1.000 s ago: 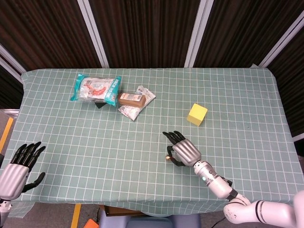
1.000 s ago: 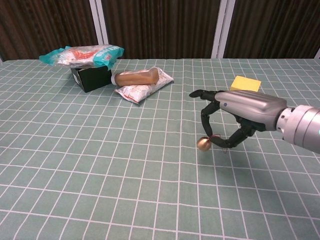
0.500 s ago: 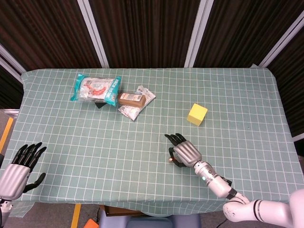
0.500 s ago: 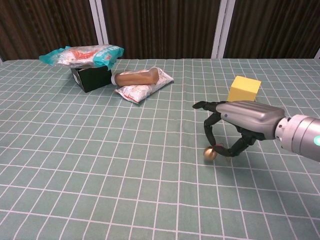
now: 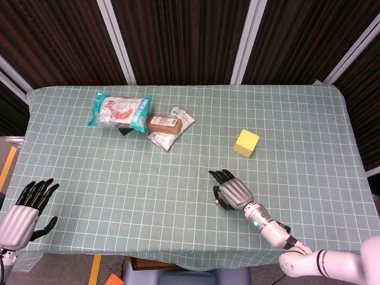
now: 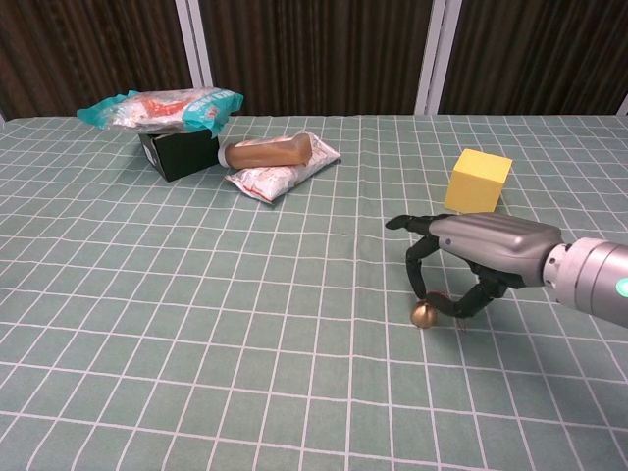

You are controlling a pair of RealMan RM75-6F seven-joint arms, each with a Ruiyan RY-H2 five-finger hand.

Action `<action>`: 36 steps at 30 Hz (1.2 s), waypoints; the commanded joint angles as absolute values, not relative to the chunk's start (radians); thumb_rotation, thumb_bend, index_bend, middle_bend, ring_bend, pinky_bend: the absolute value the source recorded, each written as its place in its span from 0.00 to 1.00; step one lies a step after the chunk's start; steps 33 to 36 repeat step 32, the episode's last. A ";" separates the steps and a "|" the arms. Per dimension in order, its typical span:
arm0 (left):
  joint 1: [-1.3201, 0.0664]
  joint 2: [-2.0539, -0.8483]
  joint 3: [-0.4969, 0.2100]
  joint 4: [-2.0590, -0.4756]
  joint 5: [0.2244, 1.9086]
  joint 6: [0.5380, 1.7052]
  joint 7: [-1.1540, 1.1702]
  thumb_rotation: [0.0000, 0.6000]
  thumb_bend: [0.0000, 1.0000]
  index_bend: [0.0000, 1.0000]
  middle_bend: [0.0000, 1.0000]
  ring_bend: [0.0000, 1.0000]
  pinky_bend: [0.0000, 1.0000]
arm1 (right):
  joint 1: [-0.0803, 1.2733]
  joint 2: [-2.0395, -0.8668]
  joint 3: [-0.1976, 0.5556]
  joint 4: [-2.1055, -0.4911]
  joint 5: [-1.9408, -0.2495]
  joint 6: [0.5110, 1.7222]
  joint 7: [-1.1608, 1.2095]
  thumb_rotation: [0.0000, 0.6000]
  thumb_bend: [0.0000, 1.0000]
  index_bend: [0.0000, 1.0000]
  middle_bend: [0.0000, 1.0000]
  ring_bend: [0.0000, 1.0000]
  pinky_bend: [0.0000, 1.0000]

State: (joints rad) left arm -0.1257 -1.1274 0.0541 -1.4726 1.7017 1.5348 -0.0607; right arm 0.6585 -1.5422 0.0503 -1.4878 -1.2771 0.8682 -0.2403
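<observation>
My right hand (image 6: 476, 257) hovers low over the green checked table (image 6: 196, 324), right of centre, fingers curled downward. Between thumb and a finger it pinches a small golden ball (image 6: 422, 314), which hangs at the tabletop or just touches it. The head view has the same hand (image 5: 234, 192) with the ball (image 5: 217, 202) peeking out at its left side. My left hand (image 5: 25, 209) is at the lower left, above the table's left edge, fingers spread and holding nothing.
A yellow cube (image 6: 477, 181) stands just behind the right hand. At the far left lie a teal snack bag (image 6: 162, 106) on a black box (image 6: 177, 153), a brown bottle (image 6: 267, 152) and a white packet (image 6: 285, 173).
The right hand has come toward the near edge and sunk lower, carrying the golden ball down to the tabletop. The yellow cube is now uncovered behind it. The left hand barely moved.
</observation>
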 commanded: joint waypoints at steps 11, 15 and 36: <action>-0.120 -1.121 0.051 -1.478 1.698 1.546 -0.061 1.00 0.36 0.00 0.00 0.00 0.05 | 0.602 -1.376 0.032 -1.669 -1.269 0.959 -0.292 1.00 0.65 0.10 0.00 0.00 0.00; -0.117 -1.121 0.044 -1.476 1.688 1.551 -0.062 1.00 0.36 0.00 0.00 0.00 0.05 | 0.465 -1.243 -0.021 -1.766 -1.379 1.196 -0.300 1.00 0.57 0.00 0.00 0.00 0.00; -0.115 -1.165 0.028 -1.469 1.702 1.576 0.004 1.00 0.37 0.00 0.00 0.00 0.05 | 0.078 -1.134 -0.075 -1.600 -1.509 1.696 -0.108 1.00 0.40 0.00 0.00 0.00 0.00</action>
